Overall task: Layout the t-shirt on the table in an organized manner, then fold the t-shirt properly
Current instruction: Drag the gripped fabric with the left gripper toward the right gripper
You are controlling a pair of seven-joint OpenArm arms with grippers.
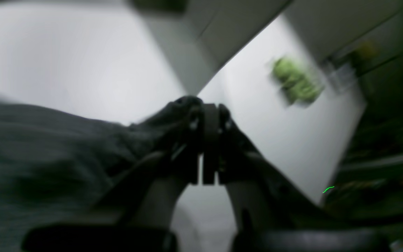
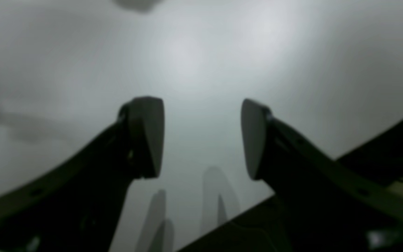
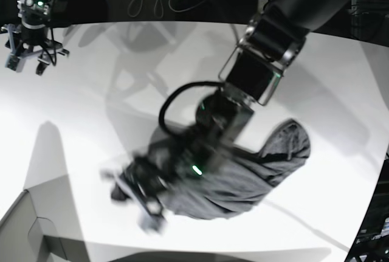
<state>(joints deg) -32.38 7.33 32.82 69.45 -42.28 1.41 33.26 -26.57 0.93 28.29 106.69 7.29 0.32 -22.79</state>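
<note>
- My left gripper (image 1: 208, 115) had its jaws pinched tight on a fold of the t-shirt (image 1: 40, 147), high over the table (image 3: 73, 116)
- In the base view the t-shirt (image 3: 255, 177) lay bunched right of the table's middle, partly under my left arm, one end pulled toward the grey box corner (image 3: 36, 231)
- My right gripper (image 2: 201, 138) hung with jaws spread wide, holding nothing, over bare table at the far left, well apart from the cloth

Both wrist views are dim and smeared, perhaps motion blur; the base view shows soft overhead shadows and bowed edges.
</note>
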